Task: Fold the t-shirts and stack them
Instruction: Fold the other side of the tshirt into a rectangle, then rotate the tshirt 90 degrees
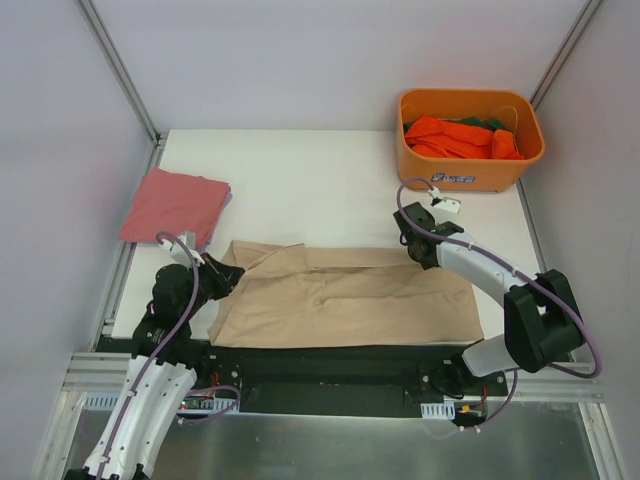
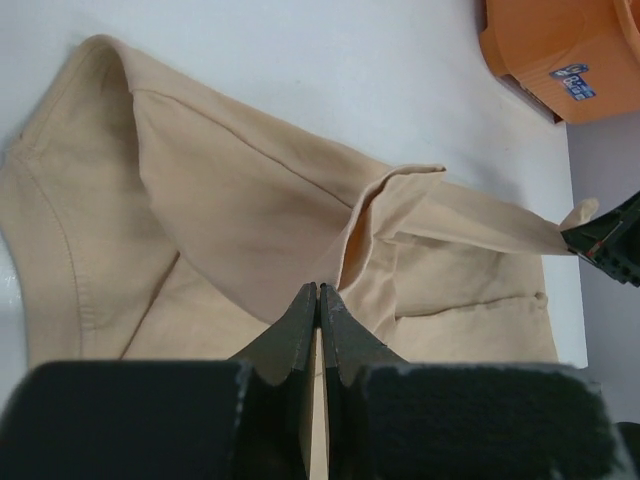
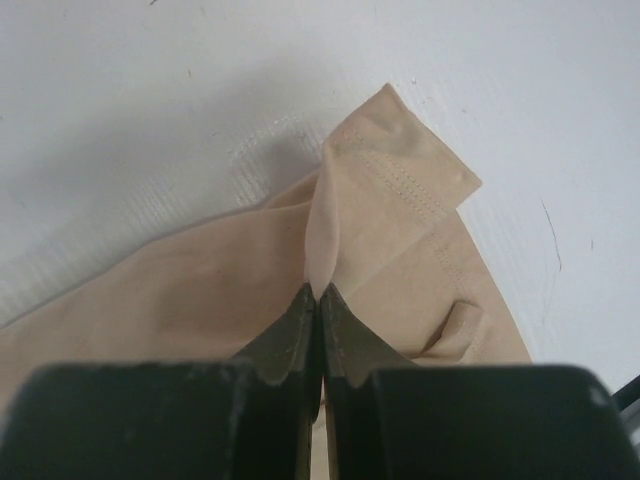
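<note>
A beige t-shirt (image 1: 350,300) lies spread across the near part of the table, creased and partly folded over itself. My left gripper (image 1: 222,277) is at its left edge, shut on a fold of the cloth (image 2: 230,200), with the jaws (image 2: 320,290) pressed together. At the shirt's far right corner my right gripper (image 1: 413,245) is shut on a raised ridge of the beige fabric (image 3: 200,290), which stands up from its tips (image 3: 318,290). A folded pinkish-red t-shirt (image 1: 175,205) rests at the far left.
An orange plastic bin (image 1: 468,165) stands at the back right, holding crumpled orange shirts (image 1: 460,137) with a green one (image 1: 490,124) behind them. The white table (image 1: 300,160) ends at a metal frame on the left and right. The bin's corner (image 2: 560,50) shows in the left wrist view.
</note>
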